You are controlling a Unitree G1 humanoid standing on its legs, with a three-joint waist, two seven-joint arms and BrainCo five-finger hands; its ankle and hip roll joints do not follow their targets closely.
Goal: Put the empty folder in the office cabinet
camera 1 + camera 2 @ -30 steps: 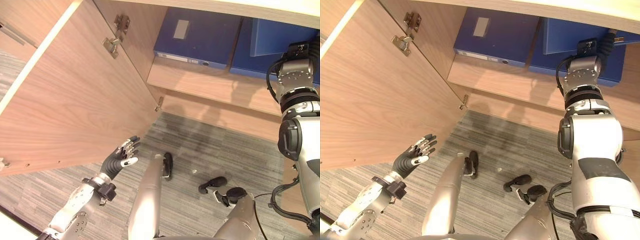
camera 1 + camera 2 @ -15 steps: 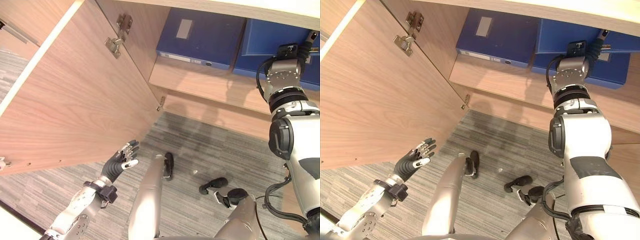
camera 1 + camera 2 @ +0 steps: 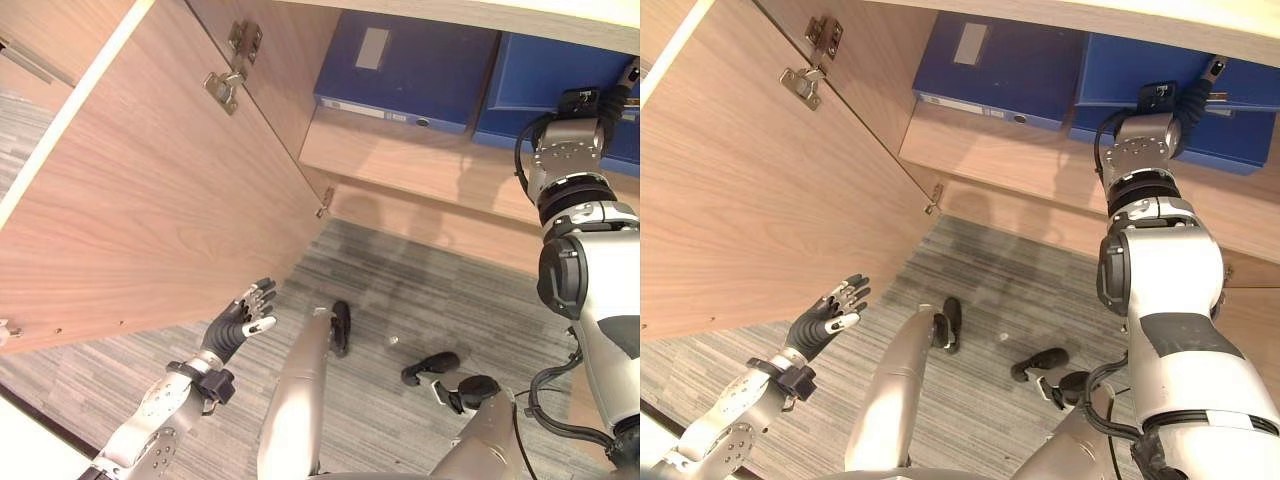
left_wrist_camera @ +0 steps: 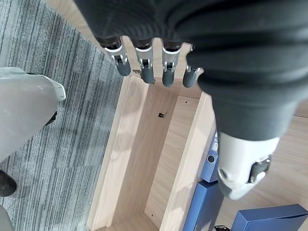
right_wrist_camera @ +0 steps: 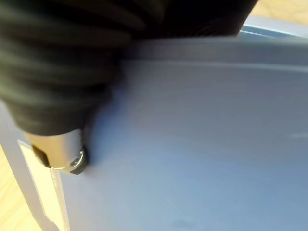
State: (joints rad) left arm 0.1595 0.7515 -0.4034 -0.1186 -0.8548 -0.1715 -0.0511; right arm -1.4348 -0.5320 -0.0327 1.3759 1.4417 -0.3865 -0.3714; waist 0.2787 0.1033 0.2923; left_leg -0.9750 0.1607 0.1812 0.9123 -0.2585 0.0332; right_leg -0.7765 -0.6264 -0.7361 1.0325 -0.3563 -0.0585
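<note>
A blue folder (image 3: 1140,66) lies flat on top of another blue folder (image 3: 1215,145) at the right of the cabinet shelf (image 3: 1020,165). My right arm reaches up to it, and in the right wrist view my right hand (image 5: 60,153) has its thumb pressed on the folder's blue face (image 5: 192,144); the fingers are hidden under it. My left hand (image 3: 240,320) hangs low over the floor beside the open door, fingers straight and holding nothing.
A third blue folder (image 3: 990,55) lies at the left of the shelf. The open wooden door (image 3: 770,200) with metal hinges (image 3: 800,82) stands at the left. Below the shelf is striped grey carpet (image 3: 1020,290). A lower compartment (image 4: 154,159) shows past the left fingers.
My right arm has shifted left along the shelf, carrying the upper blue folder further over the lower one. The left hand has sunk a little.
</note>
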